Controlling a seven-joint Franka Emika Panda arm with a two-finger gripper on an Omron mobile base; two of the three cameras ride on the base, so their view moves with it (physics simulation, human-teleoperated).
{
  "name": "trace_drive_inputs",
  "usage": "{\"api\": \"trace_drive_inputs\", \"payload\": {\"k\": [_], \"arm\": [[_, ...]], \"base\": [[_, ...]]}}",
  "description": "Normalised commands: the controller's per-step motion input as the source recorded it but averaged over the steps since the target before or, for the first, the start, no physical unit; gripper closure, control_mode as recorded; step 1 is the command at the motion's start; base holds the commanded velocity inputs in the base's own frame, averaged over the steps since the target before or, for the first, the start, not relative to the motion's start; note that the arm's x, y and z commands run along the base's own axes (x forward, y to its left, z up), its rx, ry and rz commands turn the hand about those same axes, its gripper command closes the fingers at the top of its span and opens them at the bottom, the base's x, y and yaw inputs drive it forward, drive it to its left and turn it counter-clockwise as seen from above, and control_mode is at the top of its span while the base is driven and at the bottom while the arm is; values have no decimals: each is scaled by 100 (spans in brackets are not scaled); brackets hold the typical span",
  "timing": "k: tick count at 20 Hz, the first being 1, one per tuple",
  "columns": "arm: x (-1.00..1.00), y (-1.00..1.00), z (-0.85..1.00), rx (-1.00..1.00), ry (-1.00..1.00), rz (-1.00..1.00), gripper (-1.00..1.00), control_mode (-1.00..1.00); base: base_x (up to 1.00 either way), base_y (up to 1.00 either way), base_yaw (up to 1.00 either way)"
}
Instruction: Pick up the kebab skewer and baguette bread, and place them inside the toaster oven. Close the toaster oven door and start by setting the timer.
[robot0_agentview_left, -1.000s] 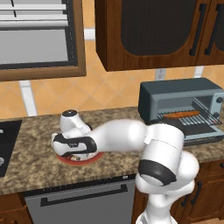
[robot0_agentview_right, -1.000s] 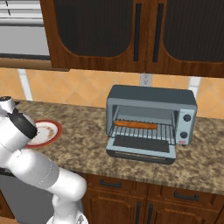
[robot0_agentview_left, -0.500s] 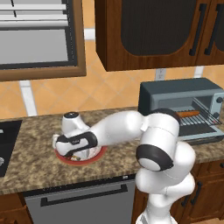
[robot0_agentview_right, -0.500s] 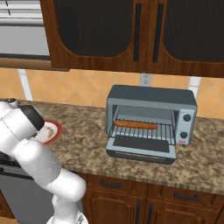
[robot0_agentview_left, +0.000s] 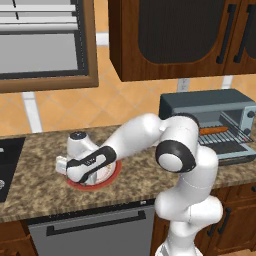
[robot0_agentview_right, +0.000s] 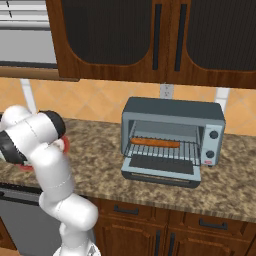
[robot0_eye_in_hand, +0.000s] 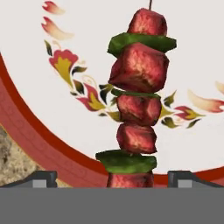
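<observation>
On the desk (robot0_agentview_left: 35, 185) at left, the end effector (robot0_eye_in_hand: 112, 177) hangs released over the red-rimmed plate (robot0_agentview_left: 114, 173), fingertips (robot0_eye_in_hand: 41, 178) either side of the kebab skewer (robot0_eye_in_hand: 138, 100) lying there. Farther right, the baguette bread (robot0_agentview_right: 155, 143) rests on the rack inside the toaster oven (robot0_agentview_right: 172, 111), whose toaster oven door (robot0_agentview_right: 161, 165) lies folded down.

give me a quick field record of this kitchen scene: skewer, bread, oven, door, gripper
kebab skewer: lies on the red-rimmed plate, between the two open fingertips
baguette bread: on the wire rack inside the toaster oven
toaster oven door: down, open
gripper: open, low over the plate, nothing held
task state: bread placed, skewer not yet picked up
</observation>
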Motion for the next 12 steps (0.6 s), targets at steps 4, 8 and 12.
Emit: {"api": "trace_drive_inputs", "payload": {"k": [4, 8, 12], "arm": [[6, 0, 0, 0, 0, 0, -100, -100], [2, -3, 0, -1, 0, 0, 100, -100], [-2, -27, -9, -2, 0, 0, 100, -100]], "base": [[0, 0, 0], [0, 0, 0], [0, 0, 0]]}}
